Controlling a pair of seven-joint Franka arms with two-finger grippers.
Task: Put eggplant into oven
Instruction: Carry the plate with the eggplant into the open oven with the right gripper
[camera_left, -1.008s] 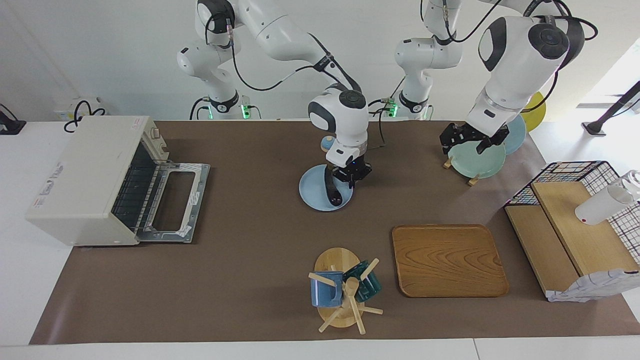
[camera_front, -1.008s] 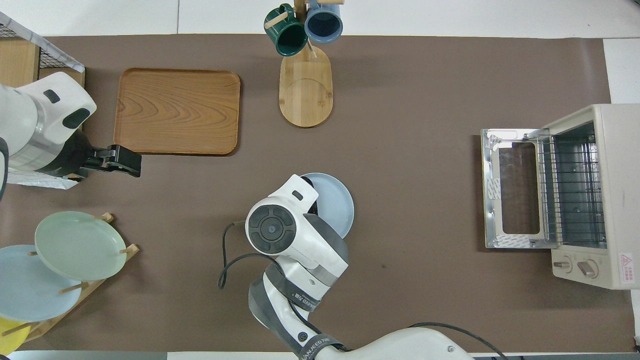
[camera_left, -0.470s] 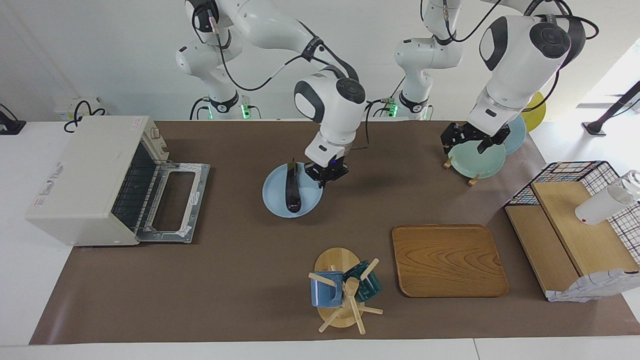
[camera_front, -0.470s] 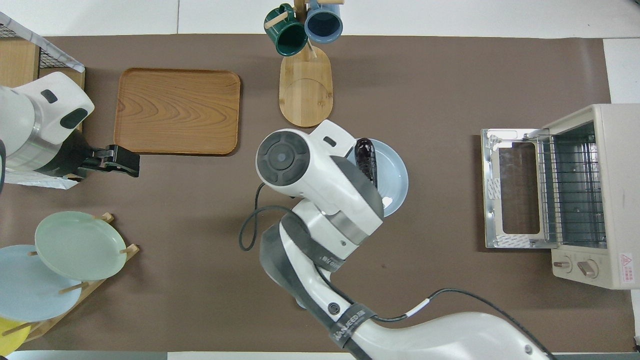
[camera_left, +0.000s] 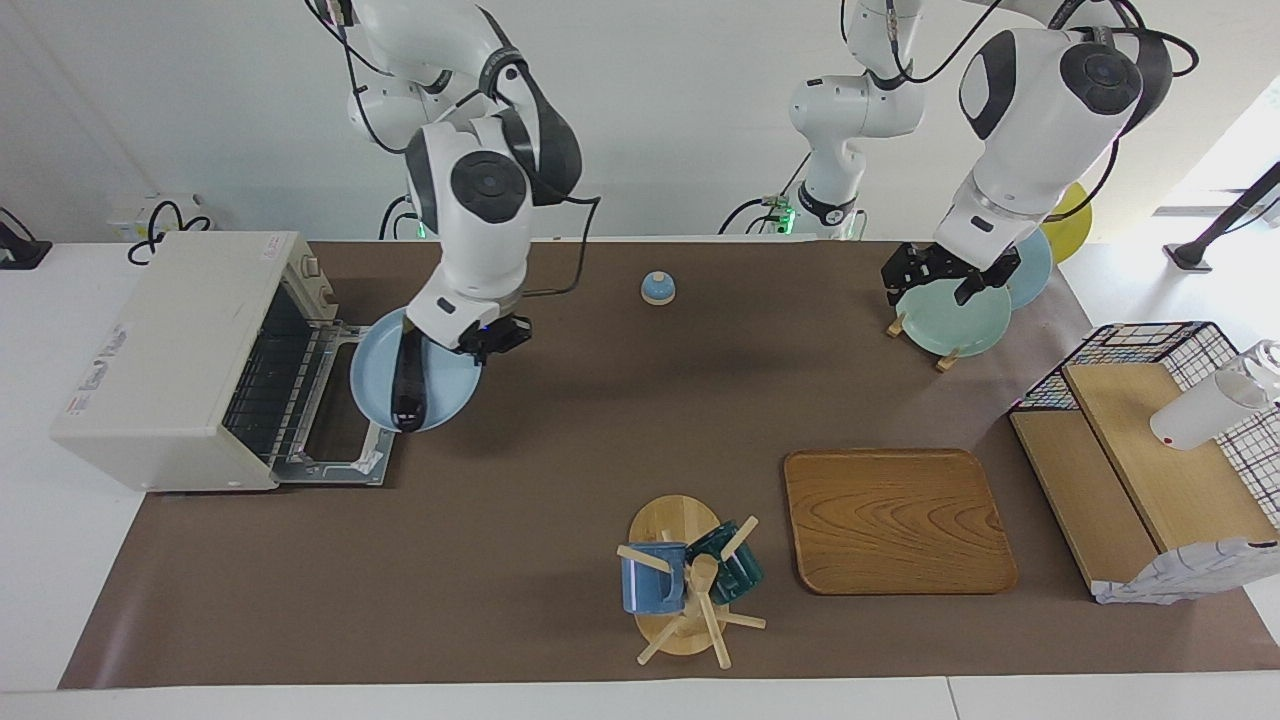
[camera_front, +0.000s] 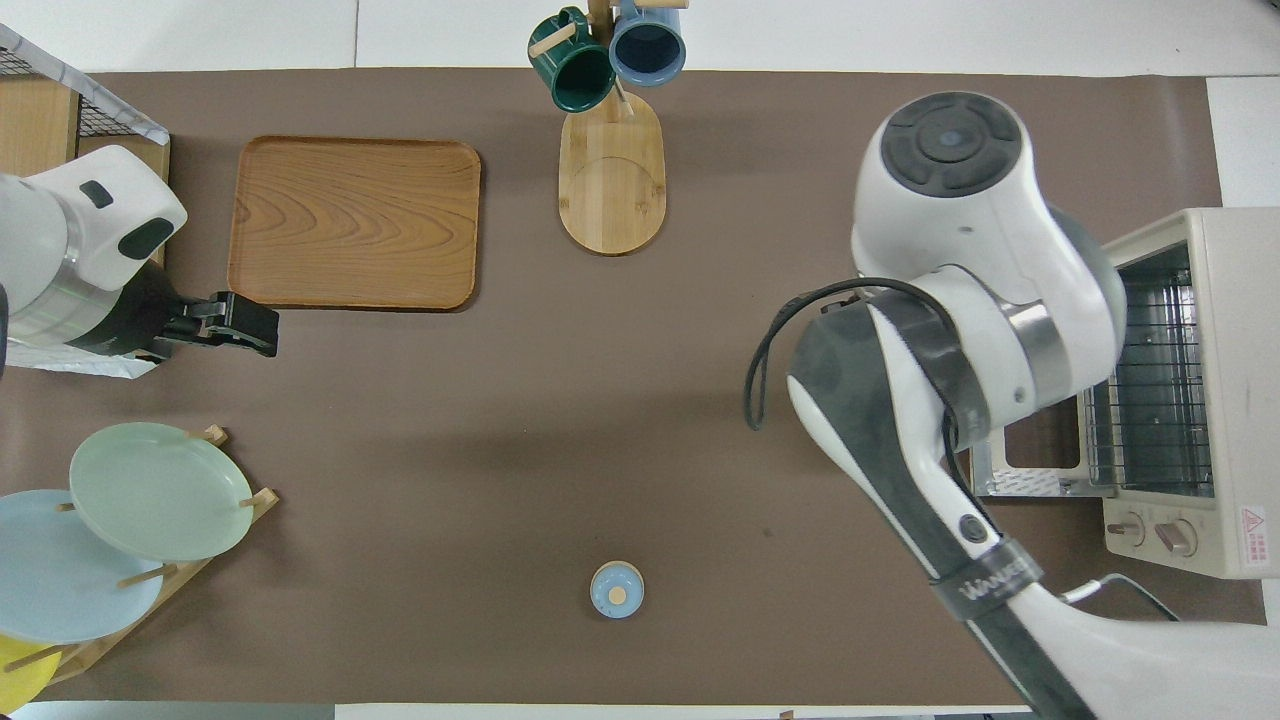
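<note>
The dark eggplant (camera_left: 408, 385) lies on a light blue plate (camera_left: 452, 390). My right gripper (camera_left: 488, 337) is shut on the plate's rim and holds it in the air, over the oven's lowered door (camera_left: 345, 432). The cream-white oven (camera_left: 170, 345) stands at the right arm's end of the table with its door open and its wire rack showing; it also shows in the overhead view (camera_front: 1225, 300). In the overhead view the right arm hides the plate and the eggplant. My left gripper (camera_left: 938, 280) waits between the wooden tray and the plate rack, also seen in the overhead view (camera_front: 245, 325).
A small blue knobbed lid (camera_left: 657, 288) sits on the table near the robots. A mug tree (camera_left: 685, 585), a wooden tray (camera_left: 895, 520), a plate rack with a green plate (camera_left: 955, 320) and a wire basket with wooden shelves (camera_left: 1150, 450) are also there.
My right arm has lifted the plate with the eggplant from the table's middle and carried it to the oven's open door. The small blue lid is now uncovered. The left arm has not moved.
</note>
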